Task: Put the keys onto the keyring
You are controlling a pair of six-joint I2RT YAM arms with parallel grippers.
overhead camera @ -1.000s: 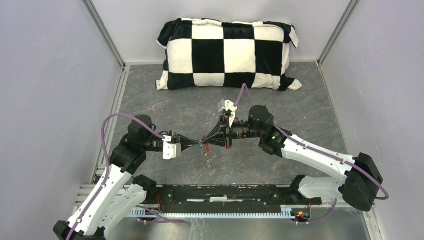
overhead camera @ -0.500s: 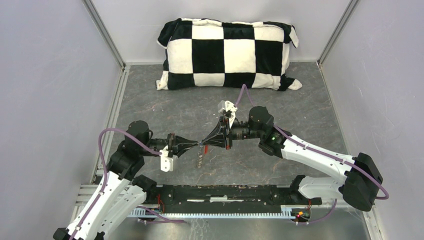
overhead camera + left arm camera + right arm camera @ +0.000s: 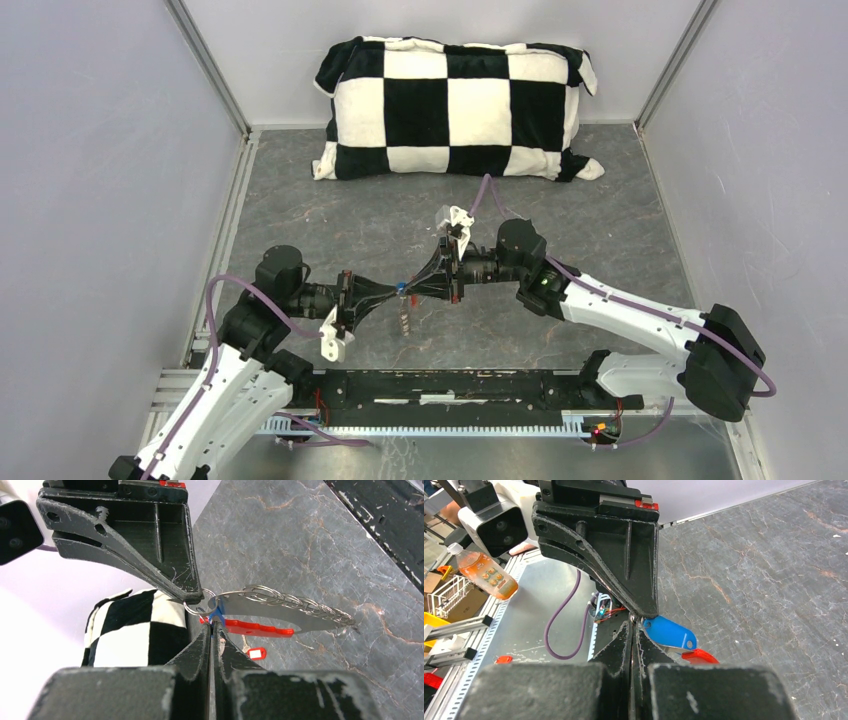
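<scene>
The left gripper (image 3: pixel 210 630) is clamped on the end of a blue tag (image 3: pixel 669 632). The right gripper (image 3: pixel 634 629) meets it tip to tip and is pinched shut on the small keyring (image 3: pixel 196 606). Both hover above the grey table (image 3: pixel 620 200), near its middle. The keys (image 3: pixel 285 609) hang from the ring in one bunch, their blades pointing away from it and their long axis running down toward the table. A red tag (image 3: pixel 257 628) lies alongside them, and a red-and-white tag (image 3: pixel 256 653) lies on the table beneath.

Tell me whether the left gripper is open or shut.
Shut. The left gripper has its fingers pressed together with only a thin slit, pinching the blue tag at their tips.
</scene>
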